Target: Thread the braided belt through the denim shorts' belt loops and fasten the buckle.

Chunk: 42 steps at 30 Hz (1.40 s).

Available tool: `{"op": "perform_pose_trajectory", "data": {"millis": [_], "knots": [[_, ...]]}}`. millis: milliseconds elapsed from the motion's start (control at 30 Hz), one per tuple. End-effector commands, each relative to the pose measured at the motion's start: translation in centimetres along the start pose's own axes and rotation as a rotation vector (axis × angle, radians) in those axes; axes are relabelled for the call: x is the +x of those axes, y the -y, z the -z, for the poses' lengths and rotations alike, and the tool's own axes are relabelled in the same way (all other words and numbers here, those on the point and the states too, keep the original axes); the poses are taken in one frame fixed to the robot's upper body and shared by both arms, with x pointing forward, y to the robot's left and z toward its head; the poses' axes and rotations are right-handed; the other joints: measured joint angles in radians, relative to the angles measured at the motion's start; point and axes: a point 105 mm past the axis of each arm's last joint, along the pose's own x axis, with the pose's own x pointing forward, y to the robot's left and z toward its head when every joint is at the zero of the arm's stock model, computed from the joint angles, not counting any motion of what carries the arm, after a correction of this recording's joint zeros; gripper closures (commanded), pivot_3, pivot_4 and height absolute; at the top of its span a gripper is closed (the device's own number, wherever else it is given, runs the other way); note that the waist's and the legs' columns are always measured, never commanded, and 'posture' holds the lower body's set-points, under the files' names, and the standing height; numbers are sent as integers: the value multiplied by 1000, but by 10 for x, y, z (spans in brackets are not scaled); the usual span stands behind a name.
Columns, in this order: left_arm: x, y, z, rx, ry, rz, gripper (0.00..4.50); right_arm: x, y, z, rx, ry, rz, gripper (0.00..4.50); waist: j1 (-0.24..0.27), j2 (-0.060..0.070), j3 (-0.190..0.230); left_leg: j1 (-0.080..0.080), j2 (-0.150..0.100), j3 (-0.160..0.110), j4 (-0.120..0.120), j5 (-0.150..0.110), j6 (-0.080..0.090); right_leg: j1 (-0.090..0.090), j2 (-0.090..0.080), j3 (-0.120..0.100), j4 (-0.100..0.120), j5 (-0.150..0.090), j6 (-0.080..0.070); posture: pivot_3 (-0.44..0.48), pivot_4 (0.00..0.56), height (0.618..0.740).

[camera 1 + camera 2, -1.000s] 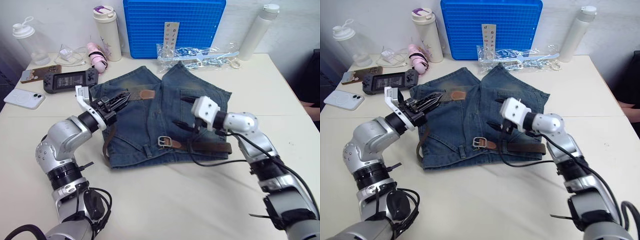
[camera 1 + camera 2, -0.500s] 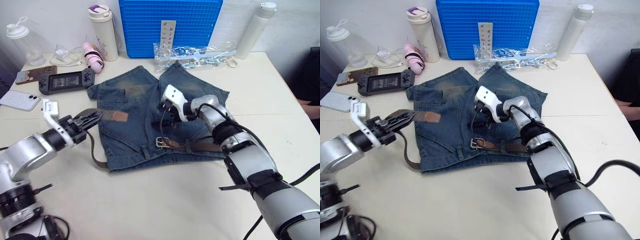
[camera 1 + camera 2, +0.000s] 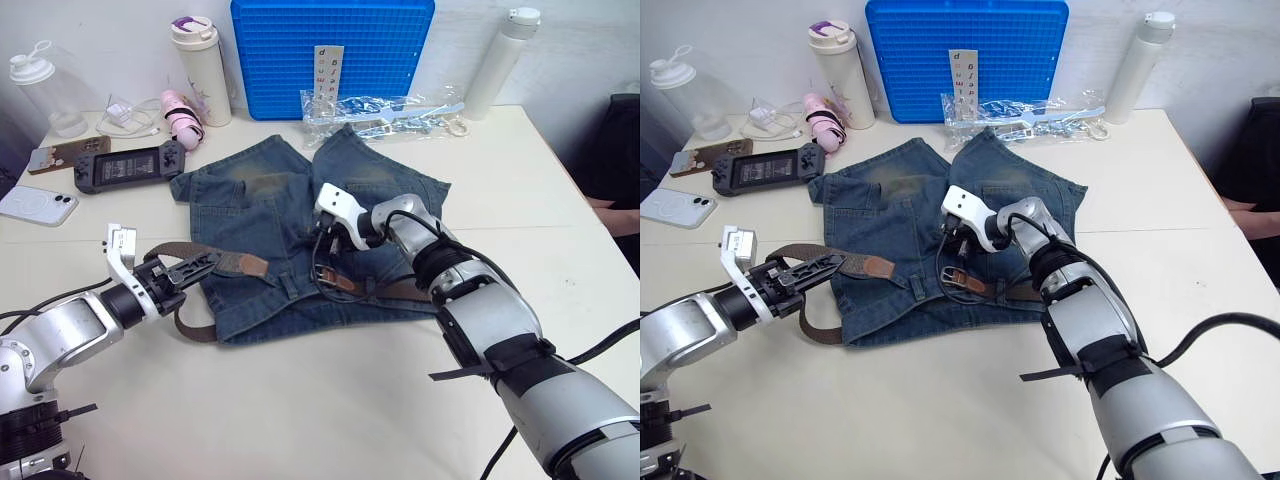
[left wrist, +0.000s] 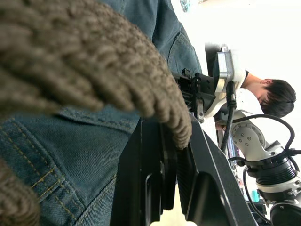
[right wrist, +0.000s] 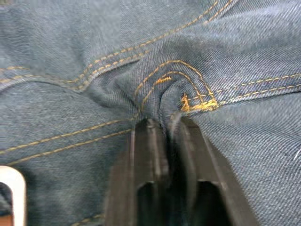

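The denim shorts (image 3: 262, 190) lie flat mid-table, waistband toward me. My left gripper (image 3: 198, 268) is shut on the braided belt (image 3: 165, 251) just behind its reddish-brown tip (image 3: 247, 264), at the shorts' left waistband corner. From there the strap loops down (image 3: 190, 327). Its other stretch (image 3: 400, 292) lies along the waistband with the silver buckle (image 3: 324, 277) near the middle. A belt loop (image 3: 291, 287) sits left of the buckle. My right gripper (image 5: 162, 129) is shut on a fold of denim just above the buckle (image 5: 11, 188).
At the back stand a blue crate (image 3: 330, 50), a bag of clips (image 3: 385, 108) and bottles (image 3: 198, 65) (image 3: 495, 62). A game console (image 3: 125, 165) and phone (image 3: 38, 205) lie at left. A person (image 4: 273, 94) is at the right edge.
My right gripper, open a second ago, has moved left onto the shorts' middle and closed on the denim. My left gripper drew the belt tip toward the shorts' left waistband corner.
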Motion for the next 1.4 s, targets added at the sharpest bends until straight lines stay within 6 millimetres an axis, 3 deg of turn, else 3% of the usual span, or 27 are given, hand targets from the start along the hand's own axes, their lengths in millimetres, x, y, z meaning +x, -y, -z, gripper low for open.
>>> {"op": "perform_pose_trajectory", "data": {"millis": [33, 100, 267, 367, 500, 667, 700, 833, 967, 1067, 1233, 1400], "knots": [[-1, 13, -8, 29, 47, 45, 4500, -19, 34, -2, 70, 49, 227, 4491, 0, 1, 0, 0, 0, 0, 0, 0, 0, 0, 0, 0, 0, 0, 0, 0, 150, 689], [2, 14, -17, 15, 93, 31, 4500, -36, 57, -10, 96, 90, 387, 4491, 1, 2, 1, -1, 0, -1, 0, 1, -1, 0, 0, 0, 0, 0, 0, 0, 150, 689], [13, 15, -36, -21, 183, -15, 4500, -63, 86, -13, 148, 132, 615, 4491, 9, 4, 2, -13, -1, -3, 1, 3, 0, -11, -1, 0, 1, 0, 0, 0, 150, 689], [21, 17, -44, -31, 214, -31, 4500, -66, 89, -10, 166, 128, 652, 4491, 7, 4, 2, -18, -1, -3, 1, 4, 0, -16, 1, -1, 1, 0, 0, 0, 150, 689], [30, 20, -44, -29, 202, -25, 4500, -51, 74, -6, 207, 116, 517, 4491, -1, 4, 2, -19, -1, -3, 0, 4, 1, -16, 1, -1, 0, 0, 0, 0, 150, 689], [34, 23, -42, -17, 166, -10, 4500, -45, 60, -7, 278, 138, 360, 2301, -1, 4, 2, -19, 0, -3, 0, 5, 1, -16, 1, -1, 1, 0, 0, 0, 150, 689], [35, 24, -41, -15, 153, -1, 4500, -46, 59, -8, 284, 140, 342, 2032, -1, 4, 2, -19, 0, -3, 0, 5, 1, -16, 1, 0, 1, 0, 0, 0, 150, 689], [41, 26, -35, 5, 102, 15, 4500, -57, 63, -13, 276, 160, 340, 191, 1, 4, 2, -19, 0, -3, 0, 6, 1, -16, 1, 0, 1, 0, 0, 0, 150, 689], [51, 36, -21, 41, 37, 56, 4500, -91, 71, -33, 198, 245, 322, 85, 4, 4, 2, -19, -1, -3, 0, 6, 1, -16, 1, -1, 1, 0, 0, 0, 150, 689], [60, 48, -15, 56, 58, 108, 4500, -118, 65, -42, 125, 265, 275, 85, 7, 4, 2, -19, -1, -4, 0, 6, 1, -16, 1, -1, 0, 0, 0, 0, 150, 689], [77, 47, 5, 38, 42, 78, 4500, -154, 41, -22, 32, 143, 250, 85, 25, 4, 2, -19, -1, -4, 0, 6, 1, -16, 2, -1, 0, 0, 0, 0, 150, 689], [87, 41, 14, 12, 42, 32, 4500, -157, 1, -7, -143, 64, 187, 85, 31, 4, 2, -19, -1, 0, 0, 7, 1, -16, 3, -1, -1, 0, 0, 0, 150, 689]]}}
